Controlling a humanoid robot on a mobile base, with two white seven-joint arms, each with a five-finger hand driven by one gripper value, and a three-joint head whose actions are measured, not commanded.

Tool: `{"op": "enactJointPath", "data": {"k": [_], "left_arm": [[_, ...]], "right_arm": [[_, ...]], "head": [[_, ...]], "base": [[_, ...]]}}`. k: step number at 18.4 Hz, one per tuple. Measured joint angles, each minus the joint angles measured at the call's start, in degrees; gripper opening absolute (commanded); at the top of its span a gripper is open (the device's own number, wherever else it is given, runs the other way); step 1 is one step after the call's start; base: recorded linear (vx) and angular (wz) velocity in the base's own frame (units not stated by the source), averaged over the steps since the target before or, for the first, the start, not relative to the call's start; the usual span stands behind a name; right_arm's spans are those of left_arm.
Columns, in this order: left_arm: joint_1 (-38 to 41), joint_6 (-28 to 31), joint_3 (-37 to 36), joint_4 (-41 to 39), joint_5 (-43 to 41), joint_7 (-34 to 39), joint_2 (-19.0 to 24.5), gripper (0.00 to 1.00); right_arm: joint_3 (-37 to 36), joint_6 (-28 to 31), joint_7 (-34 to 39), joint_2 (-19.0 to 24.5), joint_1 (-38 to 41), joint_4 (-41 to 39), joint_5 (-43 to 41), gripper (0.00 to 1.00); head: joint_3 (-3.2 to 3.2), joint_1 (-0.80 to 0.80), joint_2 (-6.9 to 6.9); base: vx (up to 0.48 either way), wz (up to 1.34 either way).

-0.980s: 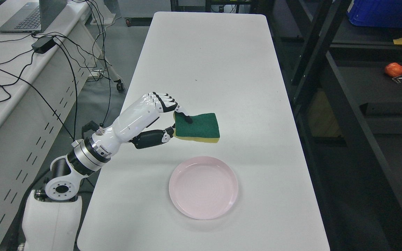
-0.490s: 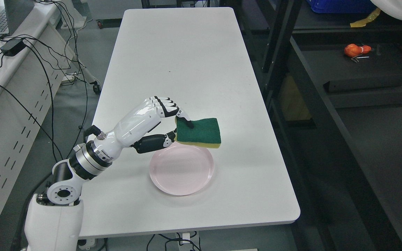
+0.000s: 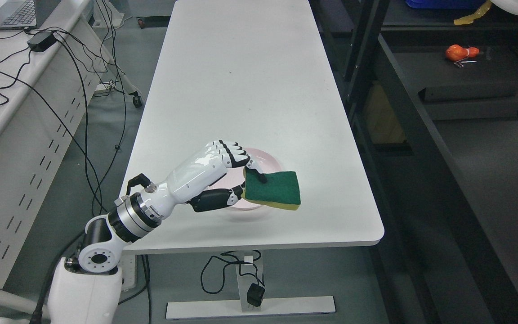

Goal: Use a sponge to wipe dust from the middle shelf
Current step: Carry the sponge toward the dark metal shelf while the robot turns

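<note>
The left hand (image 3: pixel 223 173) is pinched on the near-left edge of the sponge (image 3: pixel 273 190), green side up, which sticks out to the right of its fingers. It hangs above the white table (image 3: pixel 245 81), over the near right rim of a pink plate (image 3: pixel 268 158).

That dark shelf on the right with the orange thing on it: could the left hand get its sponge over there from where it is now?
Probably not yet. The left hand holds the sponge above the white table, and the shelf lies well off to the right, with the rack's upright post between.
</note>
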Motion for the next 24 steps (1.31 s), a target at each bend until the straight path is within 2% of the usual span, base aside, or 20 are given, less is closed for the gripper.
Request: {"op": "enactJointPath", "data": {"k": [14, 24], "left_arm": [[1.3, 0.2, -2.7, 0.1, -1.2, 0.1, -1.4, 0.01], [1.3, 0.4, -4.5, 0.8, -1.8, 0.1, -3.1, 0.02]], "right_arm": [[0.0, 0.0, 0.0, 0.0, 0.0, 0.0, 0.0, 1.0], [0.0, 0.0, 0.0, 0.0, 0.0, 0.0, 0.0, 1.0]], "head": [[0.0, 0.0, 0.0], [0.0, 0.0, 0.0]], "base": [[-0.242, -0.07], [-0.206, -0.46]]}}
